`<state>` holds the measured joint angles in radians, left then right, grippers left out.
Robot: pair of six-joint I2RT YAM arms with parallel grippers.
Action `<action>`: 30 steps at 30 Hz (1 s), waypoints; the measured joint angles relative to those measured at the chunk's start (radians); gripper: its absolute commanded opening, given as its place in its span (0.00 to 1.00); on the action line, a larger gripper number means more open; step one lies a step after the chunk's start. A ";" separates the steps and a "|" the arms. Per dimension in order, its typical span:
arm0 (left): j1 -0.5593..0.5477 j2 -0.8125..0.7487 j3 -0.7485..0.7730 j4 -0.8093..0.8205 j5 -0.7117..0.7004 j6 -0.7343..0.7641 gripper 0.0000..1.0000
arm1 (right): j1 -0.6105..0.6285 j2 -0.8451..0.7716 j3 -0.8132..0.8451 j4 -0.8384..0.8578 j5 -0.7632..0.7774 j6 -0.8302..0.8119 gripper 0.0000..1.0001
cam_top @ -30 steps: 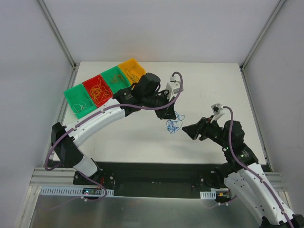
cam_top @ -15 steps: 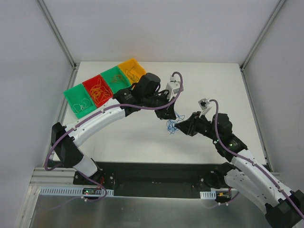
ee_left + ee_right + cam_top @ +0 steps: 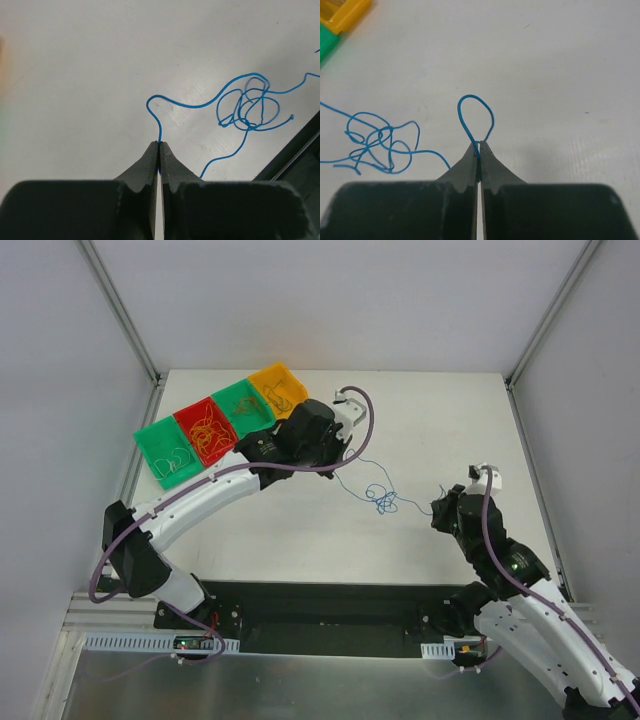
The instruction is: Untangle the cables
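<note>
A clump of thin blue cables (image 3: 380,496) hangs above the white table between my two arms, partly stretched out. My left gripper (image 3: 334,462) is shut on one blue strand; in the left wrist view the strand rises from the pinched tips (image 3: 159,145) and curves right to the knot (image 3: 250,107). My right gripper (image 3: 436,512) is shut on another part of the blue cable. In the right wrist view a small loop (image 3: 476,117) stands up from its tips (image 3: 480,144), and the knot (image 3: 377,142) lies to the left.
A row of small bins sits at the back left: green (image 3: 168,450), red (image 3: 205,430), green (image 3: 240,405), orange (image 3: 278,385), each holding thin wires. The orange bin's corner (image 3: 342,12) shows in the right wrist view. The table's near edge (image 3: 295,150) is close.
My right gripper reached into the blue clump, shut on a strand and drew back to the right. The left gripper moved up and left. The clump has been pulled out into a longer line.
</note>
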<state>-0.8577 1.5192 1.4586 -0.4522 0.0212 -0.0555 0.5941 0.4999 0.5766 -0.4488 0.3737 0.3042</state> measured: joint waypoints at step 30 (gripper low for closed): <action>0.235 -0.464 -0.277 0.317 -0.901 -0.011 0.00 | -0.800 0.129 0.196 -0.367 0.277 0.021 0.00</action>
<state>-0.6224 1.0550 1.1812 -0.1352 -0.8799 -0.0669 -0.2054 0.6292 0.7727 -0.8158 0.6510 0.3256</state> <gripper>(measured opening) 0.004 0.009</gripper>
